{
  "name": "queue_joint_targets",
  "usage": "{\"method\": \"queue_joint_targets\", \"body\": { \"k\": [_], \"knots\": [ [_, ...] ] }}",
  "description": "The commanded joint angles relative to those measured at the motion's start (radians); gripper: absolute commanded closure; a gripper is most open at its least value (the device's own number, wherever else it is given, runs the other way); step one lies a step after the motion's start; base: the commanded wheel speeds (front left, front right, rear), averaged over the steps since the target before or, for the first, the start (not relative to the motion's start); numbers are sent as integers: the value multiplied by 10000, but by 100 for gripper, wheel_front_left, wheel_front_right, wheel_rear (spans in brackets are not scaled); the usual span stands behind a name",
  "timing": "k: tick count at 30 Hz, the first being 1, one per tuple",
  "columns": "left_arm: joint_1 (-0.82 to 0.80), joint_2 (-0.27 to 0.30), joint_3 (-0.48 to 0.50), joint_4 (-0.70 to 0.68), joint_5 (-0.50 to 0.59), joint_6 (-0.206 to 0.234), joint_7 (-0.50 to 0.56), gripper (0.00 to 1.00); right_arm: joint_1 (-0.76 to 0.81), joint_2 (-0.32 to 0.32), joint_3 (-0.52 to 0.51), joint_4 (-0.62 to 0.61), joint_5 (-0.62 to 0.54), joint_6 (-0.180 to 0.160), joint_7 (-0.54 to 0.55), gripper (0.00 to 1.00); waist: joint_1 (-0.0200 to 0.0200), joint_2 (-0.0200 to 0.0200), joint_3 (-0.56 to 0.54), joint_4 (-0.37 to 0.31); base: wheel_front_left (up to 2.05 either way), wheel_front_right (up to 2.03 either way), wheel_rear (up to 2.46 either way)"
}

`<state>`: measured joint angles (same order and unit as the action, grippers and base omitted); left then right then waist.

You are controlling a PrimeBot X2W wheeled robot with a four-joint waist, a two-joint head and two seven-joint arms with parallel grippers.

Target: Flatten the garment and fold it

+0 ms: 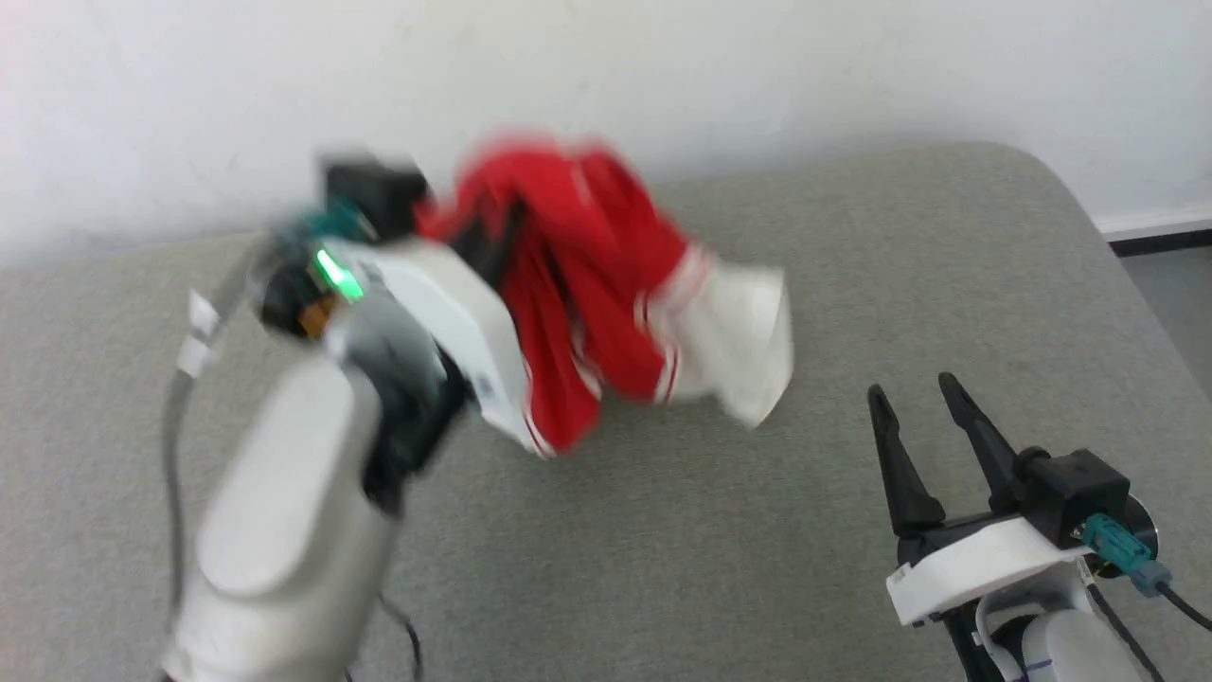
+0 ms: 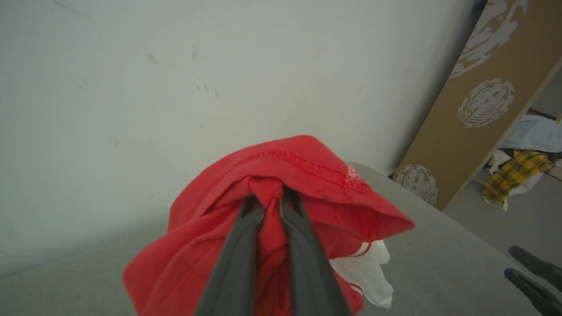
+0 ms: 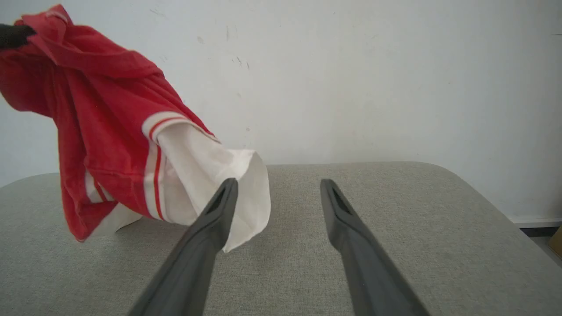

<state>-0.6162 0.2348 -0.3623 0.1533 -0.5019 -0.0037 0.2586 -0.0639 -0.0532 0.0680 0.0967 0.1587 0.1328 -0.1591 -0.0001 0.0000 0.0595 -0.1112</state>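
Grey padded top (image 1: 739,549) below a white wall (image 1: 757,66) is our bench; our left gripper (image 2: 268,199) is clenched on a red fold of the shirt (image 2: 307,173), holding it bunched in the air; its white sleeve (image 3: 206,171) dangles low, and we cannot tell whether it touches the top; our right gripper (image 3: 279,186) hovers released near that sleeve, holding nothing. We judge flattening not yet done; the right should take a second edge, well apart from the left's hold, so we can draw the cloth taut before laying it down.
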Motion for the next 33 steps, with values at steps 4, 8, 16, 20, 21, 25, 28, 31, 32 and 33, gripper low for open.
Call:
{"method": "queue_joint_targets", "body": {
  "k": [4, 8, 16, 20, 21, 25, 28, 31, 32, 33],
  "knots": [
    [1357, -318, -444, 510, -579, -55, 745, 100, 125, 29, 36, -99, 71, -21, 54, 0, 1, 0, -57, -317, 0, 0, 0],
    [2391, -629, -1008, 1279, -797, 108, 1454, 100, 122, 29, 57, -97, 137, -21, 65, 0, 1, 0, 35, -328, 0, 0, 0],
    [3237, -1069, -1587, 1910, -846, 324, 1669, 0, 27, 29, 85, 2, 265, -21, 23, 0, 1, 0, 272, -42, 0, 0, 0],
    [3438, -1153, -1187, 1432, -951, 411, 577, 0, 34, 29, 47, 61, 245, -21, 18, 0, 1, 0, 207, 210, 0, 0, 0],
    [3511, -1136, -1058, 1233, -949, 440, 245, 0, 37, 29, 50, 56, 235, -21, 25, 0, 1, 0, 179, 261, 0, 0, 0],
    [3891, -903, -476, 302, -684, 732, -1260, 0, 61, 30, -23, 12, 193, -21, 19, 0, 1, 0, 56, 545, 0, 0, 0],
    [4233, -601, 95, -261, -164, 1341, -2529, 0, 51, 30, -14, -72, 113, -21, 57, 0, 1, 0, 8, 745, 0, 0, 0],
    [4527, -400, 640, -520, 339, 1943, -3816, 0, -97, 30, -37, -130, 52, -21, 190, 0, 1, 0, 60, 991, 0, 0, 0],
    [4591, -329, 743, -527, 539, 2092, -4217, 0, -216, 30, -17, -152, 4, -21, 261, 0, 1, 0, 92, 1080, 0, 0, 0],
    [4637, -272, 828, -514, 729, 2214, -4550, 0, -375, 30, 32, -164, -34, -21, 373, 0, 1, 0, 147, 1168, 0, 0, 0]
  ]
}}
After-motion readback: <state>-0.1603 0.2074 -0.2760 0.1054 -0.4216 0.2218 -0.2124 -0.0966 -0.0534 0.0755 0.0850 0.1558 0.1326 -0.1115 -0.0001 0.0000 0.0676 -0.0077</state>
